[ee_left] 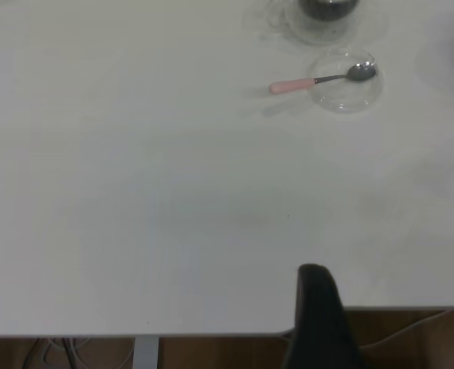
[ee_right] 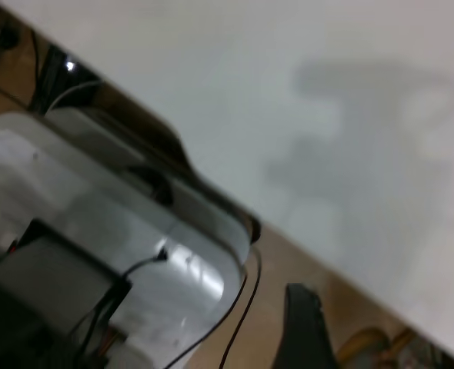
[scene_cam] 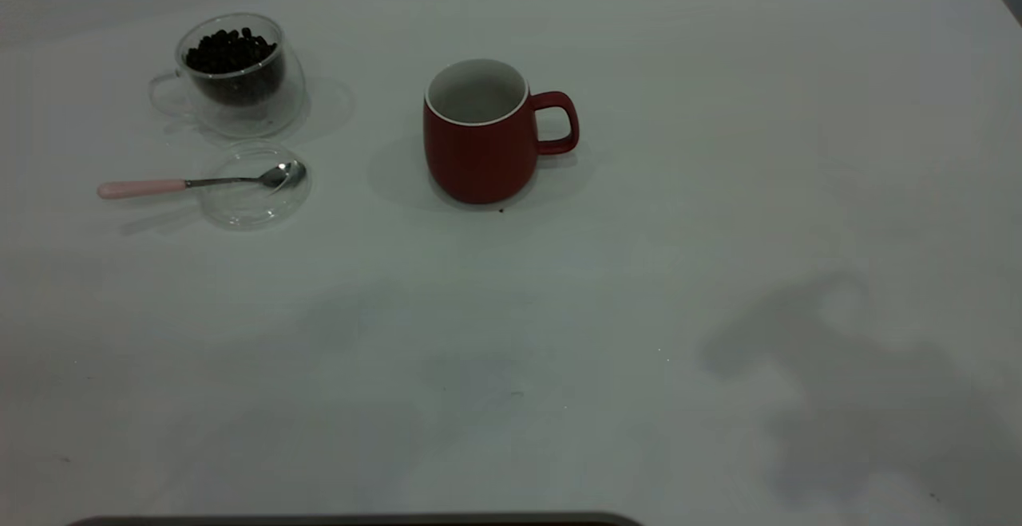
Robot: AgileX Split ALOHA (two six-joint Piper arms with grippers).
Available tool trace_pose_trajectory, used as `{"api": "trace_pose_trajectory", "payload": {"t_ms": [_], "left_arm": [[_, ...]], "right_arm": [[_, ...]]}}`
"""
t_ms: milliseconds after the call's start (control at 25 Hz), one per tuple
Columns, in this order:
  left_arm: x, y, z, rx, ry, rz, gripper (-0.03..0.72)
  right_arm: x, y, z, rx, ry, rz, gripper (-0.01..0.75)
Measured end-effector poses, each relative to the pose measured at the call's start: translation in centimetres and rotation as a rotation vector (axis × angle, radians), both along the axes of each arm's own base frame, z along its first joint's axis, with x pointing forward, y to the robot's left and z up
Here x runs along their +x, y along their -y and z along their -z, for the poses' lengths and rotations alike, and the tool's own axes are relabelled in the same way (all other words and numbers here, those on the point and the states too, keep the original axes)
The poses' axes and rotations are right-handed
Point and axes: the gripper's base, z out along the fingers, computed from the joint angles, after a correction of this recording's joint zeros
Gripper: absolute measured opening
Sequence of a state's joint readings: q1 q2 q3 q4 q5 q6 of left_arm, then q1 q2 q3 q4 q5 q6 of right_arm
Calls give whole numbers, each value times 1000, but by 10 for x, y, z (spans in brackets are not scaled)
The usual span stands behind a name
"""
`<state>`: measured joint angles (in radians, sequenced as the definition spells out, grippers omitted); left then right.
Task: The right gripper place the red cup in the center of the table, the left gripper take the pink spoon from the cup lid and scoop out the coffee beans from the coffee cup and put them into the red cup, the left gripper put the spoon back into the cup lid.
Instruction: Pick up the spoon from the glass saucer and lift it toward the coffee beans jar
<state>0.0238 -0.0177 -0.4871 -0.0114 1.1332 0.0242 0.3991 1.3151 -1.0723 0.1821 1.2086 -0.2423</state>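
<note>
The red cup (scene_cam: 481,136) stands upright near the middle of the white counter (scene_cam: 718,191), its handle toward the right arm's side and nothing visible inside it. On the left arm's side the pink spoon (scene_cam: 196,183) lies with its bowl in the cup lid (scene_cam: 254,187) and its handle sticking out over the rim, just in front of the coffee cup (scene_cam: 235,75) that holds the coffee beans (scene_cam: 230,50). The left gripper (ee_left: 319,311) shows only one black finger tip at the counter edge, well apart from the spoon, and the right gripper (ee_right: 304,327) shows one dark finger tip beyond the counter edge; neither touches anything, and I cannot tell how far open they are.
</note>
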Motion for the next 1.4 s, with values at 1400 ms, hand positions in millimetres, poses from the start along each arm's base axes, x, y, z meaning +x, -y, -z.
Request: {"api": "trace_pose_trajectory", "payload": {"t_ms": [1400], "left_arm": [[0,0,0,-2,0,-1,546]], "right_arm": [[-211,103,24,110,694,462,591]]}}
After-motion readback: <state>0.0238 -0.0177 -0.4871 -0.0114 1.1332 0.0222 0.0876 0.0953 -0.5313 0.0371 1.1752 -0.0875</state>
